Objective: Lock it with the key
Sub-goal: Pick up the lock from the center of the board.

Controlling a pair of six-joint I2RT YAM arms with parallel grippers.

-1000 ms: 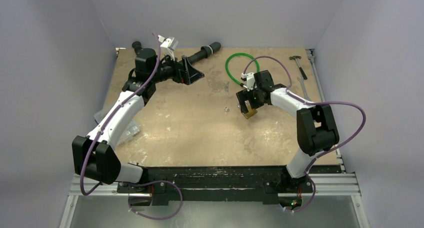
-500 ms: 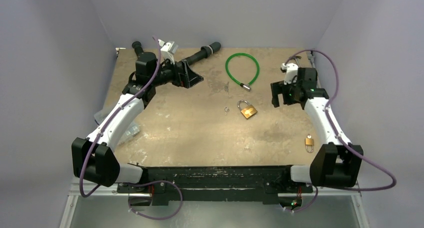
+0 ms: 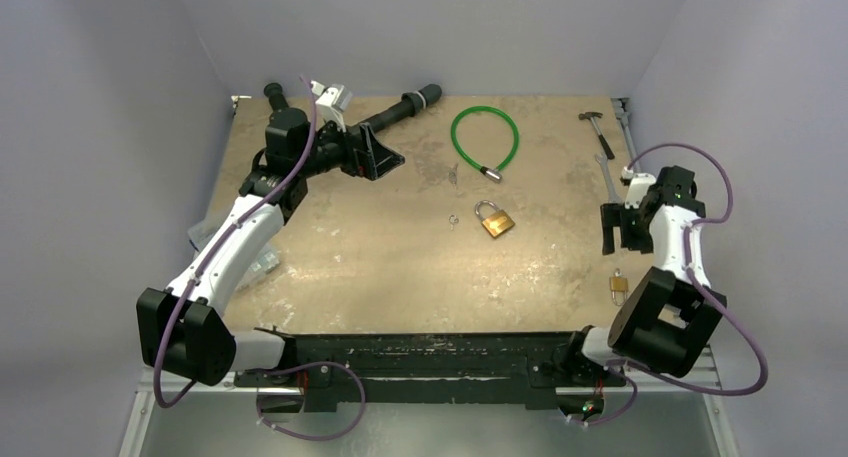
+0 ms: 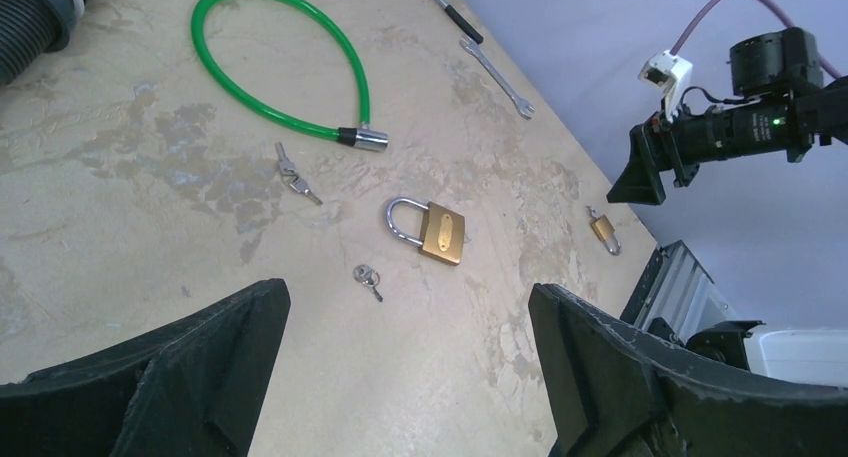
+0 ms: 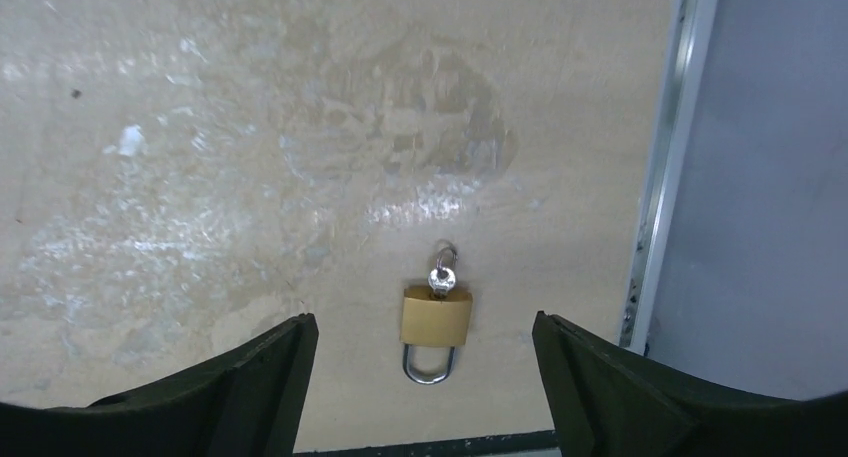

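Note:
A brass padlock (image 3: pixel 494 221) with a silver shackle lies flat at mid-table; it also shows in the left wrist view (image 4: pixel 440 233). A tiny silver key (image 3: pixel 453 220) lies loose just left of it, also in the left wrist view (image 4: pixel 368 279). A smaller brass padlock (image 3: pixel 619 286) lies near the right edge with a key (image 5: pixel 441 275) stuck in its body (image 5: pixel 436 320). My right gripper (image 3: pixel 620 239) hovers above this small padlock, open and empty (image 5: pixel 422 377). My left gripper (image 3: pixel 380 153) is open and empty left of centre, toward the back, high above the table (image 4: pixel 408 322).
A green cable loop (image 3: pixel 485 139) lies at the back, with a second small bunch of keys (image 4: pixel 295 180) beside its end. A hammer (image 3: pixel 597 129) and a wrench (image 3: pixel 606 173) lie at the back right. A black pipe (image 3: pixel 410 105) lies at the back. A metal rail (image 5: pixel 655 177) runs along the table's right edge.
My right gripper moved away from the middle padlock, which lies on the table, and swung right and nearer, over the small padlock. The left arm barely moved.

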